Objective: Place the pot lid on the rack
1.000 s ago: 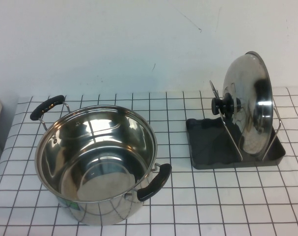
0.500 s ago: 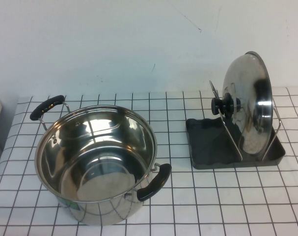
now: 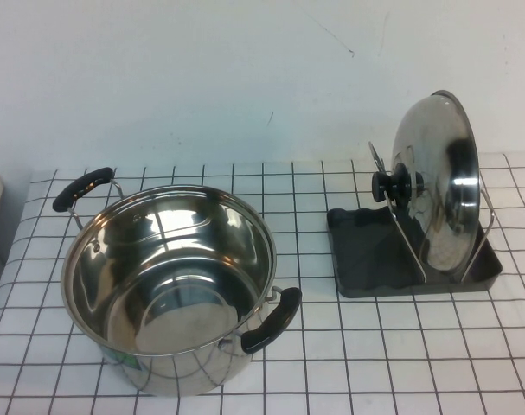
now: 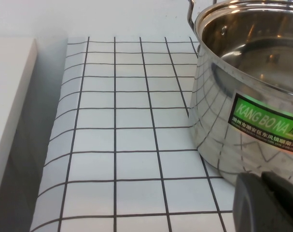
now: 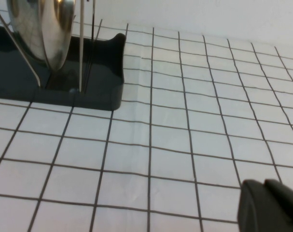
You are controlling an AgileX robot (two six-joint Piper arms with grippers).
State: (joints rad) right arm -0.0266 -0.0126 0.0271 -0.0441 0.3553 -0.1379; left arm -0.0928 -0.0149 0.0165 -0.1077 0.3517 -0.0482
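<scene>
The pot lid (image 3: 435,186) stands on edge in the rack (image 3: 366,259) at the right, held between the wire loops, its black knob (image 3: 392,184) facing left. The lid's lower rim (image 5: 49,34) and the rack's tray (image 5: 88,82) also show in the right wrist view. My left gripper (image 4: 268,203) is shut and empty, high over the table beside the steel pot's wall. My right gripper (image 5: 268,205) is shut and empty over the cloth, apart from the rack. Neither arm shows in the high view.
The deep steel pot (image 3: 171,290) with two black handles stands open at the left and also shows in the left wrist view (image 4: 243,96). A white checked cloth (image 3: 348,363) covers the table. A white wall is behind. A pale ledge (image 4: 11,106) borders the cloth beside the pot.
</scene>
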